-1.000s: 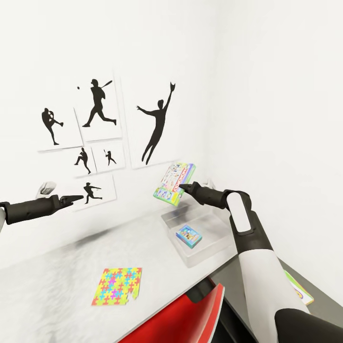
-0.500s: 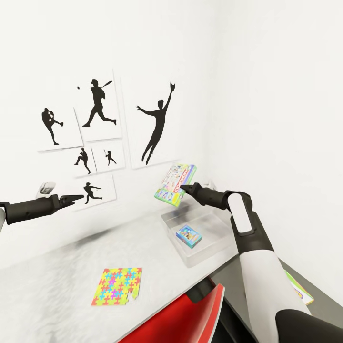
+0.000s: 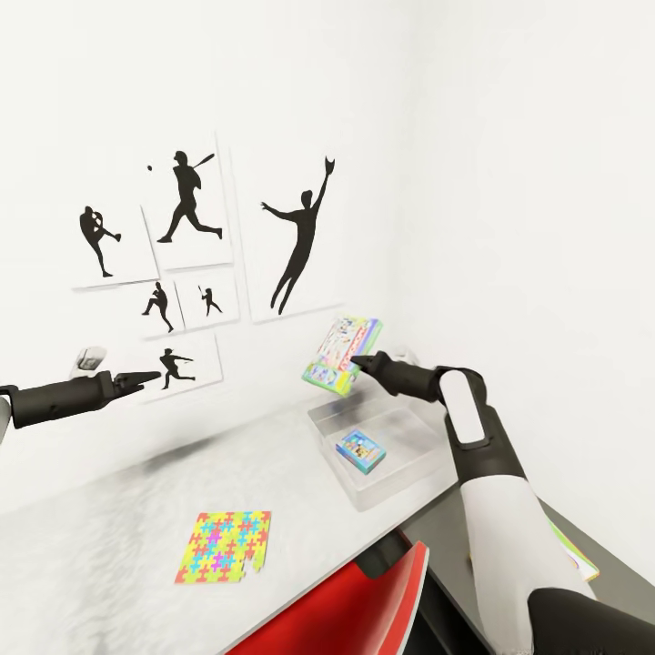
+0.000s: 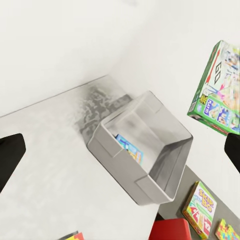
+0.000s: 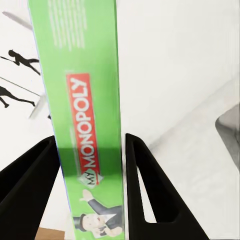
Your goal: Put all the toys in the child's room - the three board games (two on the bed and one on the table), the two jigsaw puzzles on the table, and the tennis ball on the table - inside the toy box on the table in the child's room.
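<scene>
Right gripper (image 3: 357,364) is pinching the green Monopoly box (image 3: 342,354) edge-on above the toy box (image 3: 411,475), left jaws spread idle; releasing from here risks it tipping onto the counter (image 3: 118,537).

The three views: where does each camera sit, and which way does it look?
Head view: high, looking down over the table; both arms show.
Left wrist view: left of the toy box, looking across the table at it; dark jaws at the edges.
Right wrist view: along the jaws, shut on the green game.
Head and left wrist views share the toy box.
</scene>
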Tool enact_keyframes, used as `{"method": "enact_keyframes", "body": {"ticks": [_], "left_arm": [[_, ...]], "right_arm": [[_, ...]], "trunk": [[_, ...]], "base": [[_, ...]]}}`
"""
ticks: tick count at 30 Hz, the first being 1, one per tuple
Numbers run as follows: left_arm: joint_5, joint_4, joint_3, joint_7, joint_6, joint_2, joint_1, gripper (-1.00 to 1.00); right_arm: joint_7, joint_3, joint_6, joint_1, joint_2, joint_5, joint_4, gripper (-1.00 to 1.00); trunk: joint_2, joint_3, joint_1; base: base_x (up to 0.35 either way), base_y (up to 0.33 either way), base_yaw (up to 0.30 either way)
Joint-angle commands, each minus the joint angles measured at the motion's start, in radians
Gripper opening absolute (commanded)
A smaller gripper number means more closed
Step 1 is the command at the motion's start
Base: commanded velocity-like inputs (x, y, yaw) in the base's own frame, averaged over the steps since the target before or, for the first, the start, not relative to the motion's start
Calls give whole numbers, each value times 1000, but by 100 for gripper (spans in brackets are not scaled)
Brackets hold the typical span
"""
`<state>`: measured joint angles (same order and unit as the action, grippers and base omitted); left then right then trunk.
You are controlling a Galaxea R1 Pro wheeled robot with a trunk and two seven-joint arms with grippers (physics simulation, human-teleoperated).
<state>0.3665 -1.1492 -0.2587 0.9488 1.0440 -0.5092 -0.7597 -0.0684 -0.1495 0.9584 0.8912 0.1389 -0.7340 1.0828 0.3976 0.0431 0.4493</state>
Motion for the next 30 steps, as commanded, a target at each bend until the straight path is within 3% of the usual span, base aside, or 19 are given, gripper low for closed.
{"method": "enact_keyframes", "body": {"ticks": [1,3,7,12,16,30], "left_arm": [[-3,0,0,6,3,0,-1,100],[-3,0,2,6,3,1,-1,100],[-2,0,5,11,3,1,-1,100],[-4,2,11,124,3,5,-1,100],[-7,7,13,176,3,5,-1,100],[-8,8,13,194,3,6,0,100]], "right_arm": [[0,-12,6,2,1,1,-6,-100],[39,-39,7,5,-1,0,-21,-100],[80,-56,8,7,-2,-2,-28,-100],[101,-76,8,25,-6,-4,-33,-100],[103,-89,9,24,-7,-3,-30,-100],[106,-92,7,20,-7,4,-34,-100]], "trunk": [[2,2,1],[2,2,1],[2,2,1],[2,2,1],[2,2,1],[2,2,1]], "base": [[0,0,0],[0,0,0],[0,0,0],[0,0,0],[0,0,0],[0,0,0]]}}
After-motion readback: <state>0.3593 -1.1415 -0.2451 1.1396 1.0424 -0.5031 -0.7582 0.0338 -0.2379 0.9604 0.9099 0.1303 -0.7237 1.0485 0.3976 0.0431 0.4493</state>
